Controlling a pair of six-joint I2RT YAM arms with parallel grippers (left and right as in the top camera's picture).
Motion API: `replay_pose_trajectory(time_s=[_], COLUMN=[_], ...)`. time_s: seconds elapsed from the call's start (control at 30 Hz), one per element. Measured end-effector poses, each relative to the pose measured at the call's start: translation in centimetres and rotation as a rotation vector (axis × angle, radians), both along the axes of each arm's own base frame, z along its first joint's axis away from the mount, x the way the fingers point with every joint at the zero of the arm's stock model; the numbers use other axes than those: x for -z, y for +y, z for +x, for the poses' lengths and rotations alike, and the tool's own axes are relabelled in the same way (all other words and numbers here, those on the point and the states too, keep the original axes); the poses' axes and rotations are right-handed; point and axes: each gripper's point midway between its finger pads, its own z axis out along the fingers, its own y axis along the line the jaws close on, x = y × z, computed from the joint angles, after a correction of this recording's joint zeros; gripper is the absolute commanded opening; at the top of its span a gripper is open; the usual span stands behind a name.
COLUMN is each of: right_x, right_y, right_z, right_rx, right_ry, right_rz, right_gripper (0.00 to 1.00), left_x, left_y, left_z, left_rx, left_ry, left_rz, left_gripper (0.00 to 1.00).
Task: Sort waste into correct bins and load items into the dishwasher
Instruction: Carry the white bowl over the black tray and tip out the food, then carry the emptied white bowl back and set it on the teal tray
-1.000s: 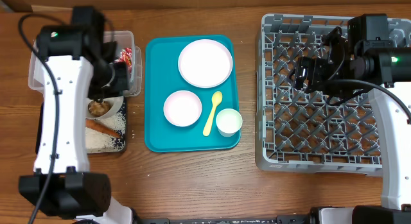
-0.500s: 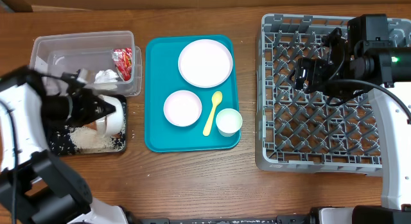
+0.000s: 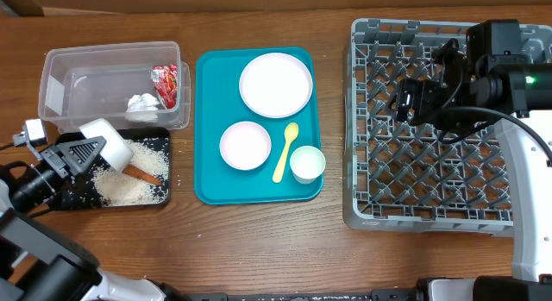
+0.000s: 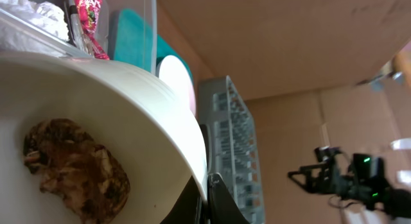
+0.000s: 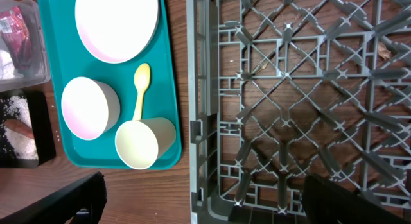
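Fig.: L tool (image 3: pixel 90 148), clamped on rim of tipped white bowl (image 3: pixel 109 138) w/ brownish scraps (image 4: pixel 74 169) inside, hangs over black tray (image 3: pixel 166 135) of rice (image 3: pixel 129 187) & carrot; R tool (image 3: pixel 414 100), jaws spread wide & empty, hovers above grey dish rack (image 3: pixel 431 189), teal tray (image 3: pixel 207 163) well to its left.

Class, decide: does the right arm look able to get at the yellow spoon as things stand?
Probably yes. The right gripper is open and empty above the rack, and the spoon lies uncovered on the tray beside it. Only the cup close by its handle might crowd the grip.
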Motion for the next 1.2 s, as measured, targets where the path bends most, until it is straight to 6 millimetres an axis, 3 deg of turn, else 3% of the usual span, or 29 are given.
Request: replay_pose_trajectory(time_s=[0.37, 0.73, 0.87, 1.03, 1.2], right_x=[0.1, 0.1, 0.1, 0.1, 0.1], right_y=[0.0, 0.0, 0.0, 0.0, 0.0], right_z=[-0.3, -0.3, -0.3, -0.3, -0.4], right_rx=[0.000, 0.001, 0.000, 0.001, 0.000], right_ry=[0.014, 0.015, 0.015, 0.015, 0.017], right_rz=[0.000, 0.000, 0.000, 0.000, 0.000], right_gripper=[1.00, 1.00, 1.00, 1.00, 1.00], left_x=[2.1, 1.5, -0.4, -4.8, -10.1], left_y=[0.5, 0.6, -0.4, -3.7, -11.6], left_z=[0.9, 1.1, 1.8, 4.6, 7.5], left_rx=[-0.057, -0.073, -0.039, 0.123, 0.417], left_ry=[0.088, 0.068, 0.055, -0.100, -0.318], left_rz=[-0.276, -0.305, -0.308, -0.128, 0.126], left_gripper=[0.04, 0.04, 0.04, 0.04, 0.04])
